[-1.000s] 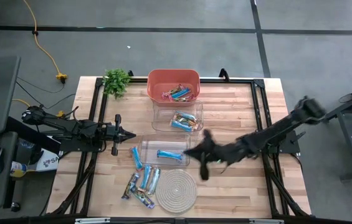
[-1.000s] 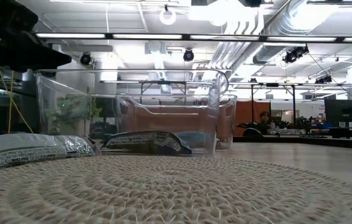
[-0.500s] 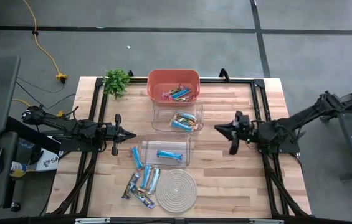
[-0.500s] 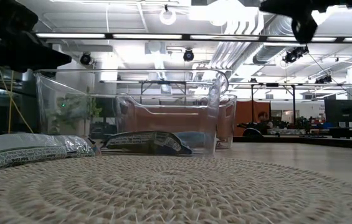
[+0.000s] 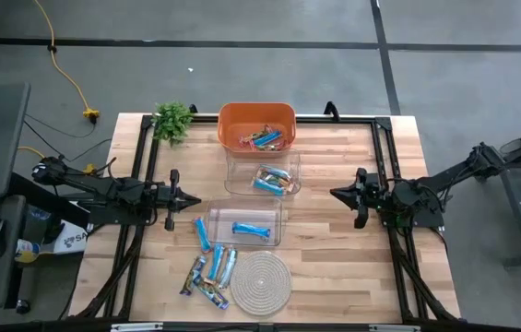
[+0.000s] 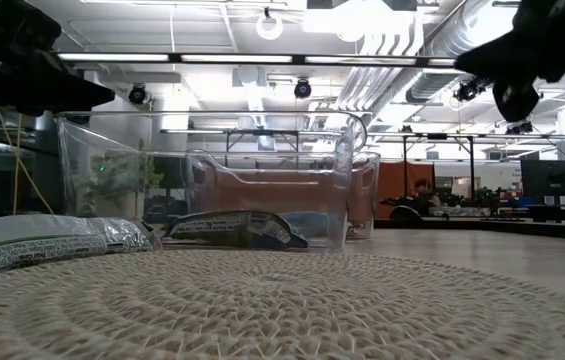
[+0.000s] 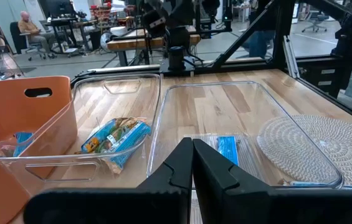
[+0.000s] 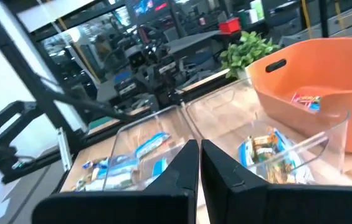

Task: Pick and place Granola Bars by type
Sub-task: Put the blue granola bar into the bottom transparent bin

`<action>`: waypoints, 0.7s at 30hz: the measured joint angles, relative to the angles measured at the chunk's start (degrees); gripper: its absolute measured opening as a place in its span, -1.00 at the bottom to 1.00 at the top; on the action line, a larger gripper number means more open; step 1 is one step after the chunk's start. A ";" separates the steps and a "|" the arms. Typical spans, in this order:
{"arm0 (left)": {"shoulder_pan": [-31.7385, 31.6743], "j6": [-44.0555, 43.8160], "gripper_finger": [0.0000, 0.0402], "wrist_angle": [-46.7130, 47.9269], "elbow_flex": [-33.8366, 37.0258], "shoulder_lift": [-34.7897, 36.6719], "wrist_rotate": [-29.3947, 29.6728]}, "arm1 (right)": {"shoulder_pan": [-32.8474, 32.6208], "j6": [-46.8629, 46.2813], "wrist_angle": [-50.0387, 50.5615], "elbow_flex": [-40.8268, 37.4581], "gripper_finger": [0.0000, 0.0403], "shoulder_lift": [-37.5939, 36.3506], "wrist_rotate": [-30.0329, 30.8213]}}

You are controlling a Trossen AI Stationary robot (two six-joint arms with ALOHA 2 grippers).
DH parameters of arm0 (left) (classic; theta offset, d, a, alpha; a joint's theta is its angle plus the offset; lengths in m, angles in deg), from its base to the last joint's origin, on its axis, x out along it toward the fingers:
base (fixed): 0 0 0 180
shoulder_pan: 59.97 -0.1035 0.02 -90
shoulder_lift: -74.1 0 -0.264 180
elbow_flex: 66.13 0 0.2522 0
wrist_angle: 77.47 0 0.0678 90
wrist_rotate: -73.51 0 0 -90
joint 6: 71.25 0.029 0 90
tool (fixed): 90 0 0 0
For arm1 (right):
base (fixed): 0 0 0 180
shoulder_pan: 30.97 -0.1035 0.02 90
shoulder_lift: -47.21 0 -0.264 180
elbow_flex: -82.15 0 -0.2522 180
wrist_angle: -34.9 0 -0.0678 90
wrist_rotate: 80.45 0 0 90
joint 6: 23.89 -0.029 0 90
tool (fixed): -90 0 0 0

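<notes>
1. Both arms sit parked at the sides of the desk (image 5: pixel 334 267), so this looks like a pause between picks, not mid-grab.
2. The left pincer (image 5: pixel 189 200) rests at the left edge, fingers pressed together, nothing in it. The right pincer (image 5: pixel 338 194) is over on the right, also pressed together and empty, well apart from any bar.
3. Where the Granola Bars are: a loose pile (image 5: pixel 210 267) lies on the bare wood near the front edge, just beside the woven coaster (image 5: pixel 262 283), mostly light blue wrappers with a darker one or two mixed in. One more blue bar (image 5: pixel 202 233) lies angled just outside the front clear bin's left wall.
4. Already sorted, by the look of it: a single blue bar in the front clear bin (image 5: pixel 219 214), a few multicoloured ones in the middle clear bin (image 5: pixel 238 183), and a few more in the orange tub (image 5: pixel 232 115) at the back. A little fake plant (image 5: pixel 172 120) sits in the back corner, not part of the job.
5. My guess at progress: over halfway, since most bars are already in the bins and tub.
6. Next move probably needs one arm to spread its fingers, come down over a single bar at the edge of the pile, and pinch it across the narrow side without dragging its neighbours. The blue ones overlap a bit, so picking just one could be fiddly.
</notes>
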 joint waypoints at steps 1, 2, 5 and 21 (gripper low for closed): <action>-0.01 0.01 -0.96 -0.01 0.00 0.00 0.01 | 0.60 0.18 0.08 -0.74 -1.00 -0.99 -1.13; 0.00 0.00 -0.96 0.01 0.01 0.00 0.01 | 1.33 0.43 0.05 -1.30 -1.00 -1.86 -2.18; 0.01 0.00 -0.96 -0.01 -0.01 0.00 0.00 | 4.10 1.71 0.23 -2.38 -1.00 -4.03 -5.35; 0.00 0.01 -0.96 -0.01 0.01 0.00 0.00 | 20.25 3.29 9.39 -2.79 -1.00 -6.30 -26.78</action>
